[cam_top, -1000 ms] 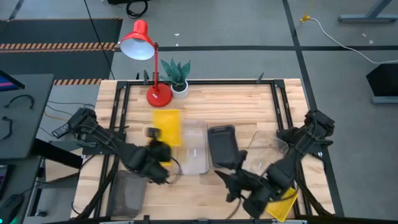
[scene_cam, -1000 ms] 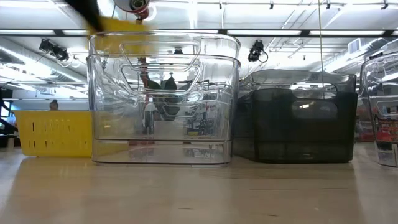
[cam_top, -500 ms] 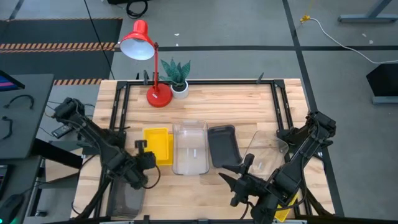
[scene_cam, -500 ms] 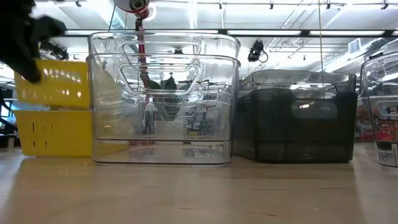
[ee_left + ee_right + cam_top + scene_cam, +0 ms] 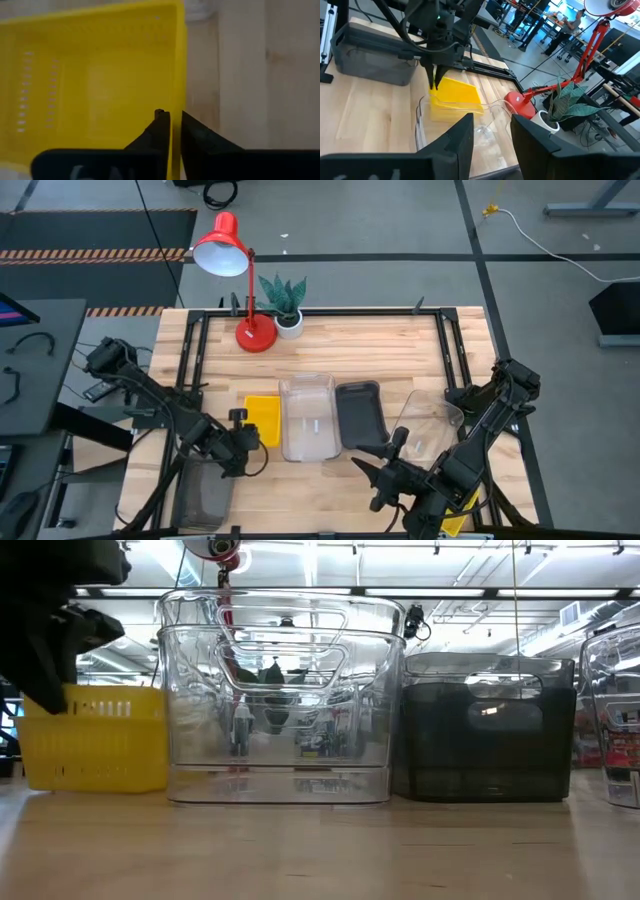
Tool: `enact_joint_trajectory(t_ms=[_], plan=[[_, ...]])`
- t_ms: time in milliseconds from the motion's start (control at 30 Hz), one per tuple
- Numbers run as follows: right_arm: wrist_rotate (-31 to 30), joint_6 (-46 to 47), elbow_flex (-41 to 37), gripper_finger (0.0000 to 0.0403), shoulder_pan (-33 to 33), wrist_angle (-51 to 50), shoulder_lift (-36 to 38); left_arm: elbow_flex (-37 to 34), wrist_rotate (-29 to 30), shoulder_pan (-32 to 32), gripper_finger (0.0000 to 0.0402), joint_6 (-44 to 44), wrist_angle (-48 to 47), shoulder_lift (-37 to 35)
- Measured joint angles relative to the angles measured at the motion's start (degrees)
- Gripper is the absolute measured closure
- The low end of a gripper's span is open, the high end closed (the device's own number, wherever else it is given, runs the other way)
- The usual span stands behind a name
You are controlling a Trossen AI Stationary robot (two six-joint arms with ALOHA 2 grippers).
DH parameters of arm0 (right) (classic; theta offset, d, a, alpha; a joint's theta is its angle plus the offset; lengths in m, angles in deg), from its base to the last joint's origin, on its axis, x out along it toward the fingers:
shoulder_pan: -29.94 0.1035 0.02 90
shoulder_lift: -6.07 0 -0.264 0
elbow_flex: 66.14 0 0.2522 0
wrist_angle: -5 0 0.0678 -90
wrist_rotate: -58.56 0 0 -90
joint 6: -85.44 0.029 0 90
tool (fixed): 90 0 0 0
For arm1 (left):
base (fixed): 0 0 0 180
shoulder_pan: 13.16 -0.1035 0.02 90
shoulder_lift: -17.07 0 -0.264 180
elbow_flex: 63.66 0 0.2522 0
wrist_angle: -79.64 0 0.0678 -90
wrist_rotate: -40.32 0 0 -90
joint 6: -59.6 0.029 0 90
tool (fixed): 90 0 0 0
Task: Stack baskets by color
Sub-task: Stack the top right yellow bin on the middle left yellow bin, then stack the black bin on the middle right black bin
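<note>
The yellow basket (image 5: 264,418) sits on the wooden table (image 5: 400,345), right against the left side of the clear basket stack (image 5: 306,416). From table height it reads as one yellow bin (image 5: 95,738), possibly nested in another, though I cannot tell. My guess is it was put there to form the yellow pile, in a row with the clear stack and the dark grey basket (image 5: 358,414) to the right.

The left gripper (image 5: 243,442) is at the yellow basket's near rim. Its wrist view shows the two dark fingers (image 5: 160,131) straddling the yellow side wall with only a narrow gap between them. Whether they are pinching the rim or letting go of it, I cannot tell. The left arm reaches in from the table's left edge, bent low over the wood, with another grey basket (image 5: 205,492) below it near the front corner.

The right gripper (image 5: 385,470) hovers high near the front of the table, its fingers (image 5: 457,141) spread apart and holding nothing, pointed toward the baskets. A loose clear basket (image 5: 432,420) sits beside that arm, and a bit of yellow (image 5: 452,525) shows under it. The red desk lamp (image 5: 232,255) and potted plant (image 5: 284,300) stand at the back, close together.
</note>
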Motion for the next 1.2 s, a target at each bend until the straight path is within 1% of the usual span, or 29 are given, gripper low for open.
enact_joint_trajectory(t_ms=[100,200,333,433,500,600,700,800,867,967,1033,1100,1200], plan=[[0.01,0.82,0.00,0.0268,0.02,0.00,0.00,0.11,-0.79,-0.22,0.0332,-0.41,-0.48,-0.02],[0.02,0.91,0.00,0.0268,0.02,0.00,0.00,1.37,-0.82,-0.23,0.0298,-0.42,-0.78,-0.17],[0.41,0.96,0.00,0.0268,0.02,-0.01,0.00,4.69,-0.82,-0.20,0.0252,-0.86,-3.37,-1.58],[0.64,1.46,-0.29,0.0268,0.02,0.18,0.00,8.49,-0.76,0.24,0.0231,-2.22,-6.46,-2.49],[0.88,2.34,-1.52,0.0268,-0.30,0.59,0.00,11.87,-0.84,1.49,0.0229,-2.43,-10.15,-2.27],[1.28,4.38,-4.57,0.0268,-0.81,0.79,0.00,18.07,-0.94,4.73,0.0245,-3.00,-16.19,0.02],[1.50,5.65,-7.86,0.0268,-1.31,2.05,-0.04,25.19,-1.60,8.92,0.0271,-1.53,-21.88,5.08],[0.70,5.41,-9.66,0.0268,-1.64,2.96,-0.07,31.59,-5.46,12.63,0.0292,-1.16,-25.30,11.06],[-0.33,5.13,-10.11,0.0268,-1.68,2.96,-0.07,34.62,-8.97,14.62,0.0298,-5.65,-27.73,14.95],[-2.70,2.81,-10.19,0.0268,-1.90,3.08,-0.07,37.91,-14.53,17.26,0.0291,-17.84,-28.61,19.32],[-4.11,1.19,-10.19,0.0268,-2.05,3.06,-0.07,39.35,-17.99,19.54,0.0274,-25.98,-27.31,21.51],[-4.85,-0.14,-10.19,0.0268,-2.28,3.06,-0.07,41.00,-20.12,21.88,0.0250,-34.24,-26.32,23.03],[-4.93,-2.13,-10.19,0.0268,-2.67,2.95,-0.07,42.44,-20.17,25.42,0.0210,-46.28,-24.82,23.69]])
